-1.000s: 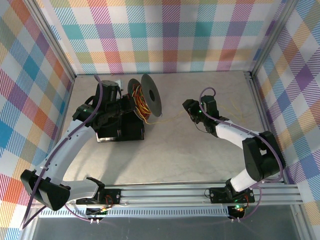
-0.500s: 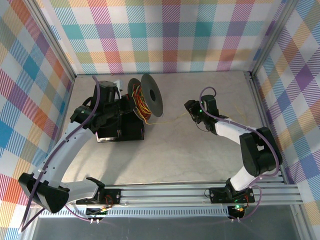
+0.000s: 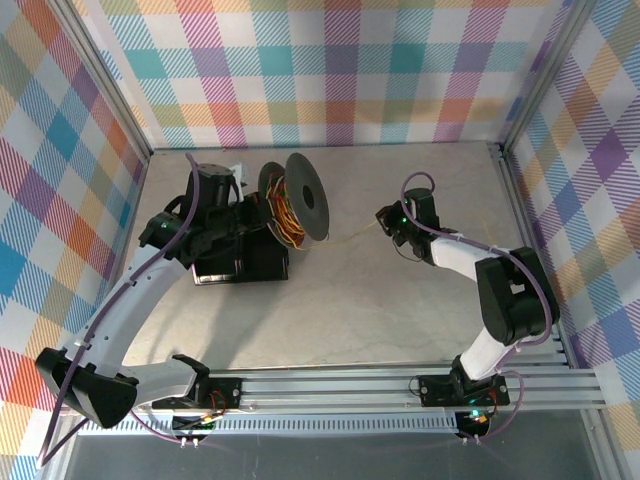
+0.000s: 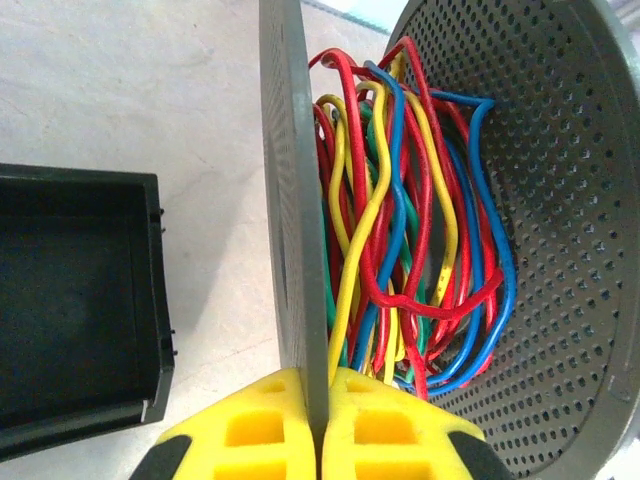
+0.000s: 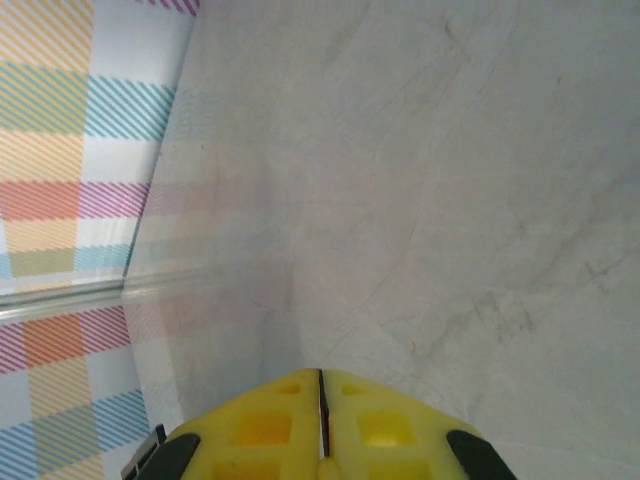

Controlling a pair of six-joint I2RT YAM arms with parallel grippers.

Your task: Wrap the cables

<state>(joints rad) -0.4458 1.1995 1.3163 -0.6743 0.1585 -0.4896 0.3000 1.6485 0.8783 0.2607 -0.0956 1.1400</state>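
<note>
A grey perforated spool [image 3: 303,197] is held up above the left of the table with the cables [image 3: 281,215] wound loosely on it. Up close, red, yellow, blue and green cables [image 4: 400,230] lie tangled between its two flanges. My left gripper [image 4: 318,385] is shut on the rim of the near flange [image 4: 290,200]. One thin yellow cable [image 3: 350,233] runs from the spool across the table to my right gripper [image 3: 384,219]. That gripper [image 5: 320,385] is shut on it, pads together above the tabletop; the cable itself is hidden in the right wrist view.
A black open box [image 3: 240,262] sits under the left arm, below the spool and to its left. Checked walls enclose the table; an aluminium rail [image 3: 400,385] runs along the near edge.
My right gripper has closed from partly open and shifted slightly right and back. The left arm has turned the spool a little; its grip on the flange is unchanged.
</note>
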